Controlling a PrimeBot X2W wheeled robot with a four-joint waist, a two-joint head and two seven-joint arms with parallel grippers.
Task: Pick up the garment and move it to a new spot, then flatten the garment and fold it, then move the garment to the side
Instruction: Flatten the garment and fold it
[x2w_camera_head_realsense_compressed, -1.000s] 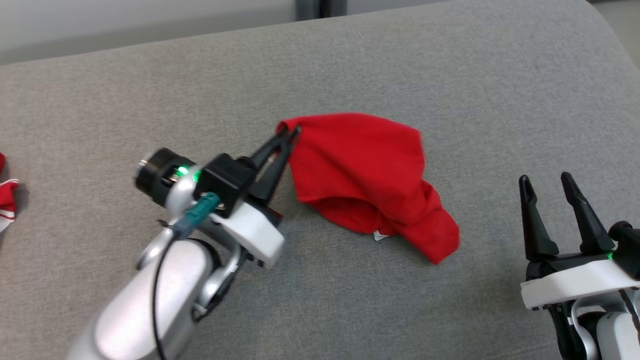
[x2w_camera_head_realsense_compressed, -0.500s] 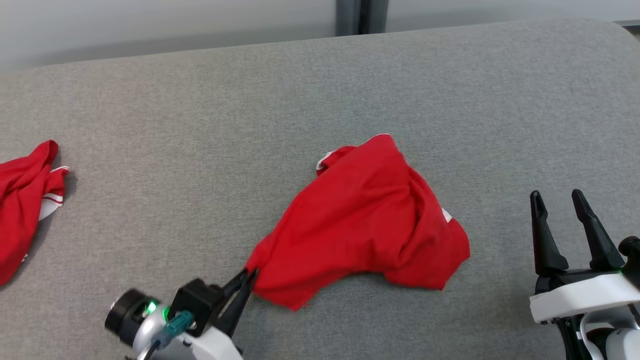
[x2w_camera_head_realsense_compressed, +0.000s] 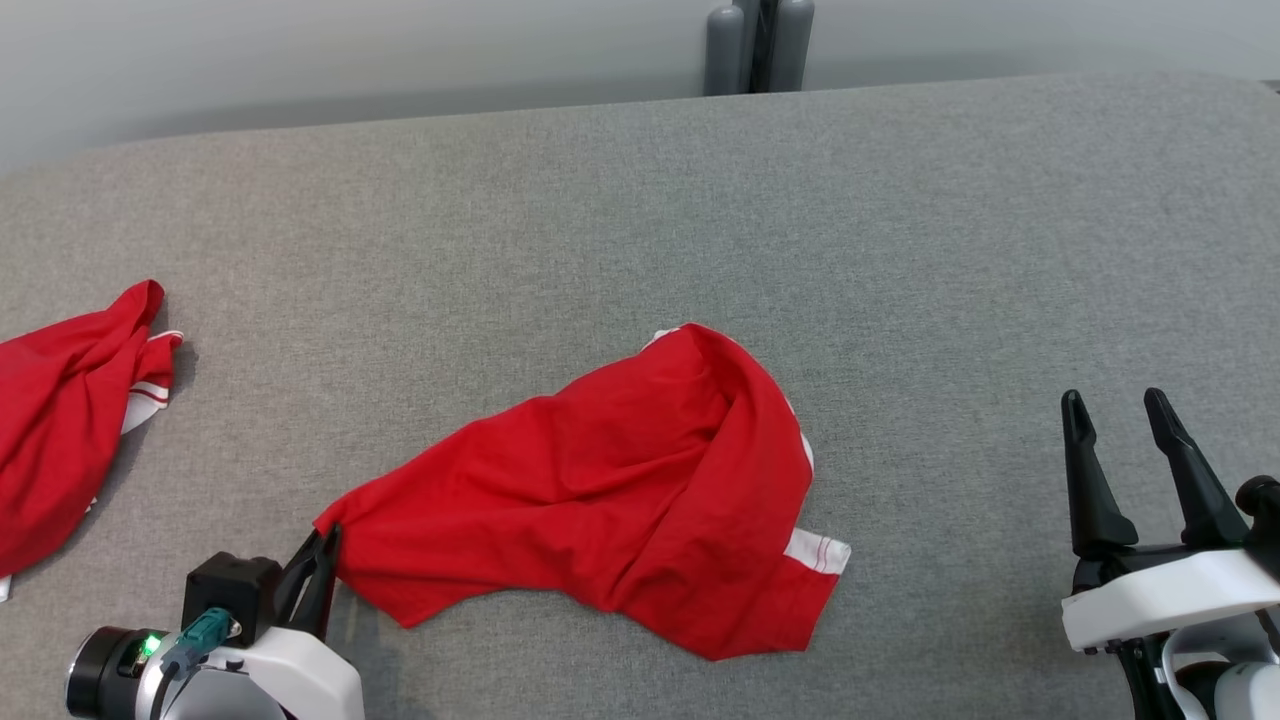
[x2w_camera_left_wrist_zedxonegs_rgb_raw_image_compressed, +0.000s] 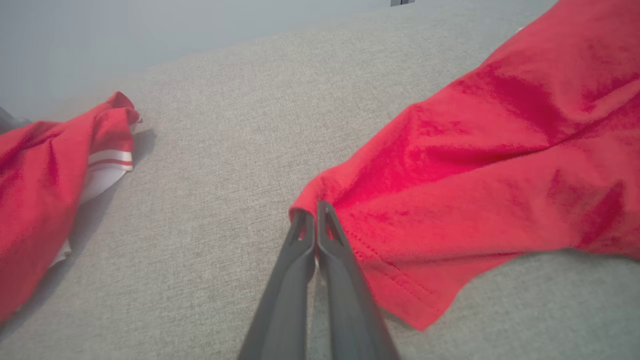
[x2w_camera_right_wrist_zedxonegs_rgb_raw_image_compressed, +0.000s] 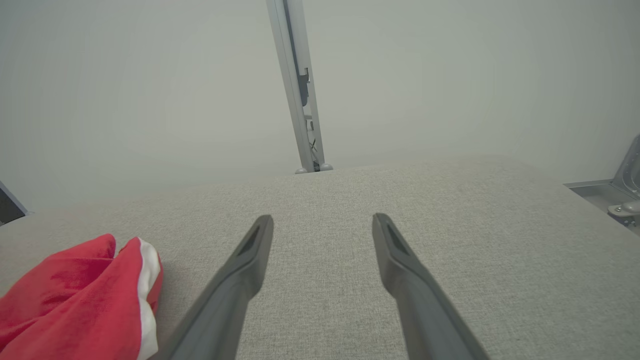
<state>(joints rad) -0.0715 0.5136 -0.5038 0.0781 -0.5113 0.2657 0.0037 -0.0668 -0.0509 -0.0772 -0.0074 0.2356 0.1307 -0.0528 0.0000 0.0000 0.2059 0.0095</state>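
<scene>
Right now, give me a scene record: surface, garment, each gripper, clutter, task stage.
surface: grey fabric surface
garment: red garment, wrinkled, lying mid-surface, white trim showing at its right edge
left gripper: left gripper shut on the garment's left corner
right gripper: right gripper open, holding nothing, apart from the garment, to its right
clutter: second red garment bunched at the surface's left edge
task stage: not yet flattened or folded

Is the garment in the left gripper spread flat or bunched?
Bunched: the garment lies creased, folded over itself, one corner pinched in the left gripper.
</scene>
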